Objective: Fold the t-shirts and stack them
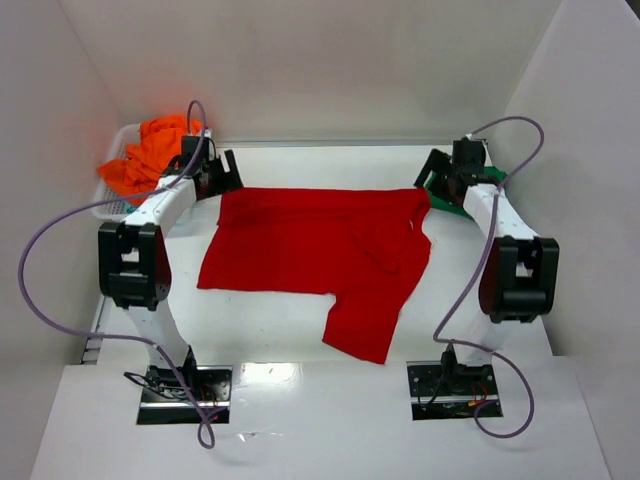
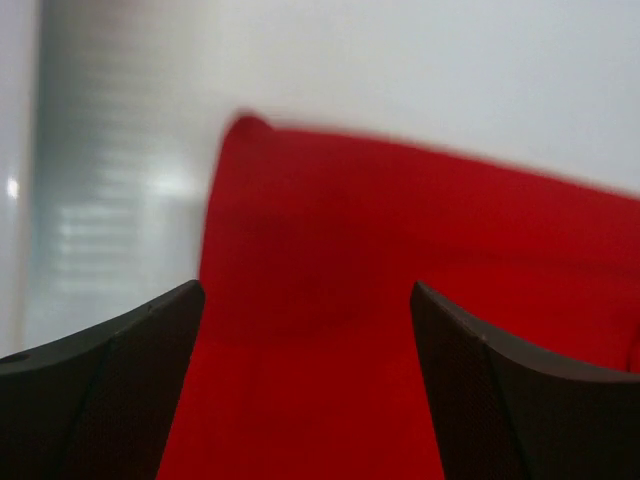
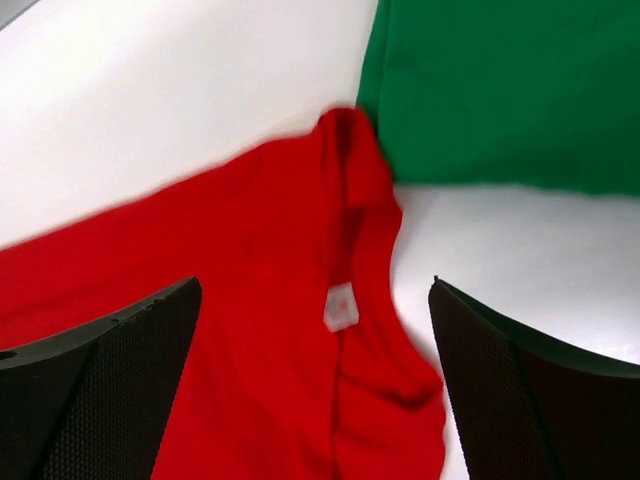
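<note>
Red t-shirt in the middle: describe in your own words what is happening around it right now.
Two robot arms are working on the t-shirts. The red t-shirt lies spread on the table. The left gripper and right gripper are both open above its far corners, holding nothing. A green t-shirt lies just beyond the right-hand corner, and orange t-shirts are piled in the basket at far left.

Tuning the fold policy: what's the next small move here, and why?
Probably send the right gripper to the flap sticking out toward the near edge and fold it in: the red t-shirt lies spread, both jaws stand open, nothing held.
</note>
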You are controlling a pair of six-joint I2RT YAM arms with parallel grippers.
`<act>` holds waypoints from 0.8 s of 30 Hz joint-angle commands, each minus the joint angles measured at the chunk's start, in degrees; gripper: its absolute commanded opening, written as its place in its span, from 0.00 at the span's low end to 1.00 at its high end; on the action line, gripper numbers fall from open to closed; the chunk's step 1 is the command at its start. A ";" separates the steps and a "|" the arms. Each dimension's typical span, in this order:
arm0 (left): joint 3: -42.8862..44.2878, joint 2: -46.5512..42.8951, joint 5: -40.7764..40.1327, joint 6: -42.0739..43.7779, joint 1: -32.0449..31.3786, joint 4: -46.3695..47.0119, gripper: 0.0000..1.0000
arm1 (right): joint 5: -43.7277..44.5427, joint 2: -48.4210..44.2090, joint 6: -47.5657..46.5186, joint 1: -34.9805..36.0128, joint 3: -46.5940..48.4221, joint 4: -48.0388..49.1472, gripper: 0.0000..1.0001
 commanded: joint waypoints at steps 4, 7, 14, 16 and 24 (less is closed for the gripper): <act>-16.48 -13.92 2.42 -2.90 -3.06 -0.66 0.92 | -5.10 -9.99 5.39 -0.31 -14.94 1.48 1.00; -17.89 -13.93 0.66 -2.90 -4.47 -4.26 0.92 | -3.63 -11.58 7.59 1.88 -18.02 0.00 1.00; -22.89 -15.85 -2.07 -3.60 -7.11 -8.49 0.92 | -1.59 -13.87 14.01 6.54 -26.89 -0.54 1.00; -23.43 -17.09 -3.03 -4.13 -7.11 -9.02 0.92 | -0.54 -14.48 14.80 8.12 -28.31 -0.54 1.00; -25.18 -17.18 -3.75 -6.50 -7.11 -9.38 0.92 | 4.56 -16.24 16.38 8.74 -31.66 -1.50 0.86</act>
